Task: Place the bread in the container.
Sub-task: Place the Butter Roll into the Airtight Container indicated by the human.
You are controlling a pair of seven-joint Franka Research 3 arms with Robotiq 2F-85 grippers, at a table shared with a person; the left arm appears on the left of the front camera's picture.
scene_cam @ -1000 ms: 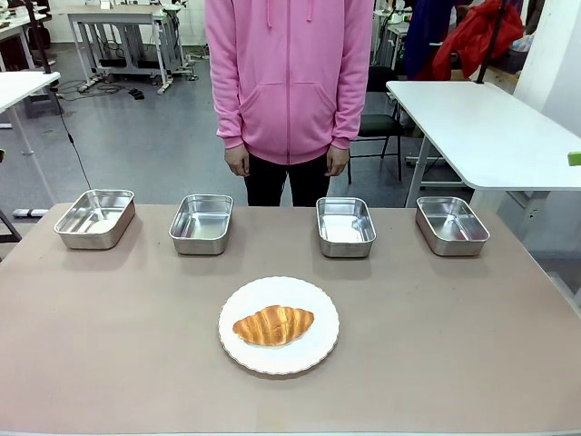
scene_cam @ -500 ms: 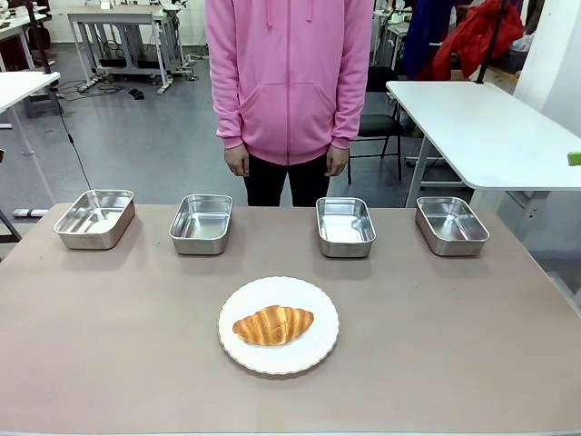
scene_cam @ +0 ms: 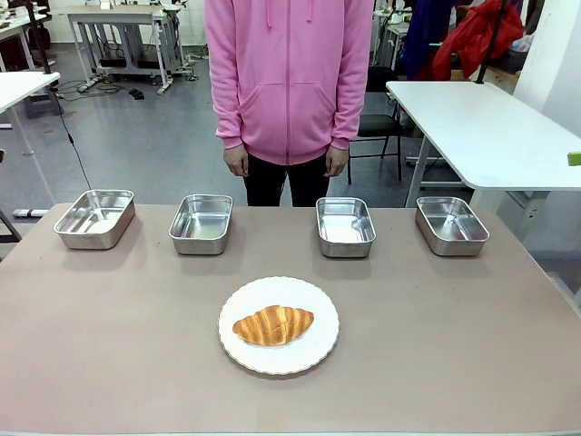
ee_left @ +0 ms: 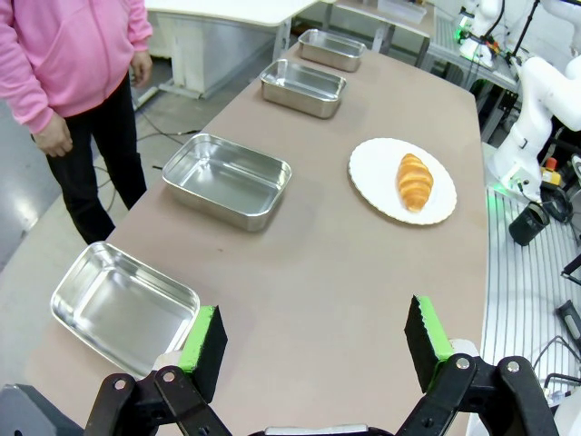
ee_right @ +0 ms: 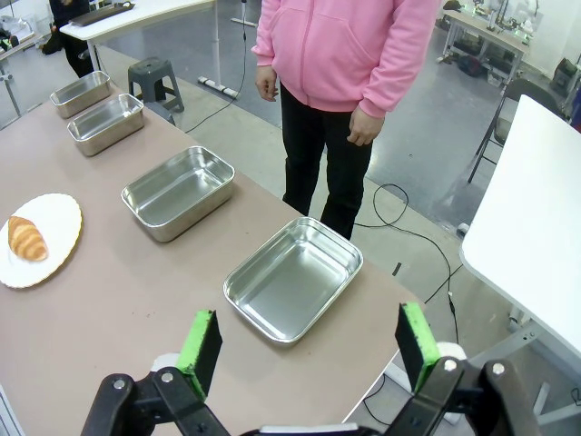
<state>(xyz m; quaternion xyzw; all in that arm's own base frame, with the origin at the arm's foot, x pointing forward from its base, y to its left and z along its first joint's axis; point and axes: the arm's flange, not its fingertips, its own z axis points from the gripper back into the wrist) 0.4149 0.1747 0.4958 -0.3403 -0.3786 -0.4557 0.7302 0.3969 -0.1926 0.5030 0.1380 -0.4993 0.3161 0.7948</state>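
A golden-brown croissant [scene_cam: 273, 325] lies on a round white plate [scene_cam: 318, 350] at the middle front of the table; the wrist views also catch the croissant [ee_left: 414, 181] [ee_right: 27, 239]. Four identical steel pans stand in a row at the far side: far-left pan [scene_cam: 94, 218], second pan [scene_cam: 201, 223], third pan [scene_cam: 345, 226], far-right pan [scene_cam: 451, 225]. All are empty. My left gripper [ee_left: 314, 341] hangs open above the table's left end, near the far-left pan [ee_left: 123, 307]. My right gripper [ee_right: 309, 344] is open above the right end, near the far-right pan [ee_right: 292, 277].
A person in a pink hoodie [scene_cam: 289, 77] stands at the far edge, hands down at their sides. A white table [scene_cam: 490, 132] stands off to the back right. The other arm's white base [ee_left: 531, 118] shows beyond the table's edge.
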